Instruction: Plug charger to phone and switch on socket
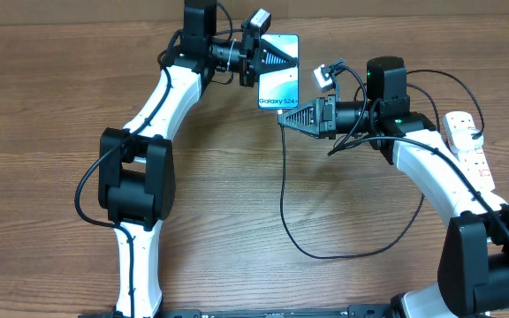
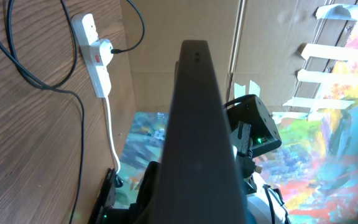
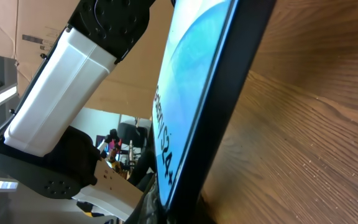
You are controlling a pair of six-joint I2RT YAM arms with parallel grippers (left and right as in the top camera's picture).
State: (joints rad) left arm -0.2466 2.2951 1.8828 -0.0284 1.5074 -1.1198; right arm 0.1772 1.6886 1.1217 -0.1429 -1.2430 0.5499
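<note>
The right gripper [image 1: 288, 117] is closed, and the charger [image 1: 282, 190] runs straight into its fingertips, so I judge it pinched on the cable's end. The plug tip itself just shows at the phone's near short end. The left gripper [image 1: 262, 60] is closed too, clamped across the phone's width, its fingertips at the right edge.

The phone sits close to the far edge of the table [image 1: 237, 221], about midway across, screen up. It is held well off the wood by the left gripper. Its long axis runs from the far edge toward the near edge. Its near short end meets the right gripper's tip, so the phone lies just on the far side of that gripper. The plug will probably have to be pushed along that axis, toward the far edge, while the left arm steadies the phone.

From the gripper the charger drops toward the near edge, loops, and climbs back toward the socket [image 1: 460, 132] by the right edge. That lies well apart from the phone, and the right arm is the nearer one.

There is one phone, one charger, one socket and two grippers.
</note>
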